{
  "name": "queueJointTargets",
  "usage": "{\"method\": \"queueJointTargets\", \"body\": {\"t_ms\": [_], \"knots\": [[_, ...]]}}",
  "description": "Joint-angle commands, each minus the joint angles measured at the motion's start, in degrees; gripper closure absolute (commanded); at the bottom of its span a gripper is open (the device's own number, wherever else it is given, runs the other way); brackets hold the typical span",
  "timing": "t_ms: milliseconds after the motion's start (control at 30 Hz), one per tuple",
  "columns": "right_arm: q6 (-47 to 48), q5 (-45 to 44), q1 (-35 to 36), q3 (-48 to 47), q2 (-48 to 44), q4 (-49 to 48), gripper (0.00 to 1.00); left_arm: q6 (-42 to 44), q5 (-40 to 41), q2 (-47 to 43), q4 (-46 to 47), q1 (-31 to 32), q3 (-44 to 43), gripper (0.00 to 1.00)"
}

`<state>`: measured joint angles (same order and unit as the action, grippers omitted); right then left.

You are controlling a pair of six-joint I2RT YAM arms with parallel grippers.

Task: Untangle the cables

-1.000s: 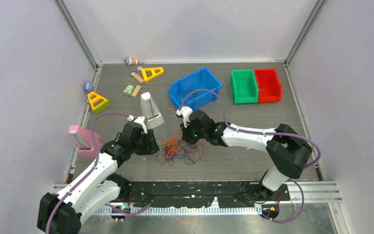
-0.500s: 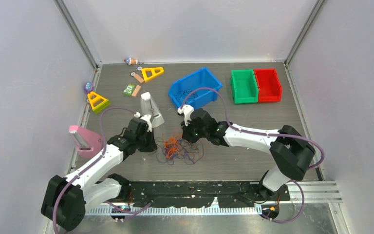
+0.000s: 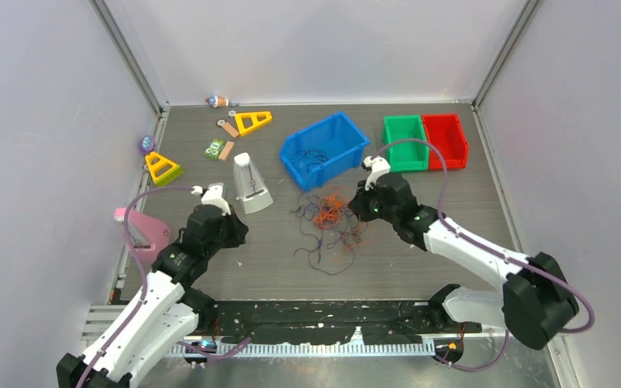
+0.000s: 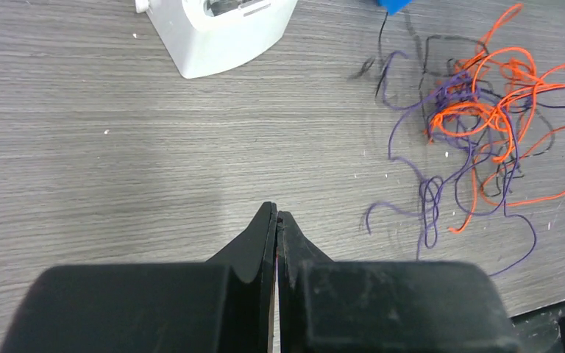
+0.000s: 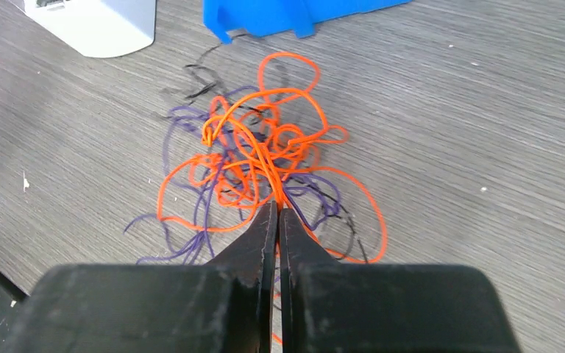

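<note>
The cables are a loose tangle of orange, purple and black strands on the grey table, just in front of the blue bin. My right gripper is at the tangle's right edge. In the right wrist view it is shut on orange strands that run into the clump. My left gripper is shut, well left of the tangle. In the left wrist view it is over bare table, with the cables at the upper right and no strand leading to it.
A white wedge-shaped device stands between the left gripper and the bin. The blue bin holds a few dark strands. Green and red bins are at the back right. A pink object and yellow triangles lie left.
My right gripper has pulled back to the right, dragging the tangle with it towards the blue bin. My left gripper has risen a little, still to the left of the tangle.
</note>
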<state>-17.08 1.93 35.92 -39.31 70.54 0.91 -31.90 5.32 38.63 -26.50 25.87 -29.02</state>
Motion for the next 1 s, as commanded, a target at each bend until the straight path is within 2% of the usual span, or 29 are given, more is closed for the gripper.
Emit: {"method": "queueJointTargets", "body": {"t_ms": [0,33,100,167,333,467,600,767,867,967], "knots": [[0.29,0.83,-1.25,1.99,-5.17,-1.38,0.95,2.68,-3.34,0.82,5.47,-0.29,1.44,0.80],[0.69,1.92,-1.28,1.75,-4.78,-0.35,0.95,3.68,-5.81,2.46,6.73,-0.23,0.91,0.60],[1.34,2.81,-1.27,0.77,-3.61,1.67,0.95,4.65,-9.18,6.18,10.10,0.07,0.08,0.34],[1.56,3.36,-1.29,0.14,-2.57,2.35,0.95,5.02,-9.36,9.73,14.15,1.04,-0.62,0.24],[1.65,3.04,-1.29,-1.58,0.01,4.72,0.95,6.75,-6.67,19.05,18.13,4.61,-4.92,0.21],[1.33,-2.48,-1.29,-2.15,3.07,8.52,0.95,6.58,-5.84,25.51,18.71,6.95,-9.72,0.23],[0.69,-3.82,-1.29,-1.87,7.03,8.23,0.95,6.50,-5.84,29.73,20.35,8.68,-12.59,0.24],[0.72,2.51,-0.37,-4.99,15.57,5.34,0.95,4.62,-5.80,32.02,20.90,8.70,-14.21,0.24],[1.20,7.54,3.64,-6.72,18.88,3.87,0.95,4.37,-5.85,31.93,20.24,8.75,-14.53,0.24],[1.14,9.90,9.12,-7.01,18.12,3.73,0.95,4.20,-3.65,32.15,18.22,8.67,-15.54,0.24]]}}
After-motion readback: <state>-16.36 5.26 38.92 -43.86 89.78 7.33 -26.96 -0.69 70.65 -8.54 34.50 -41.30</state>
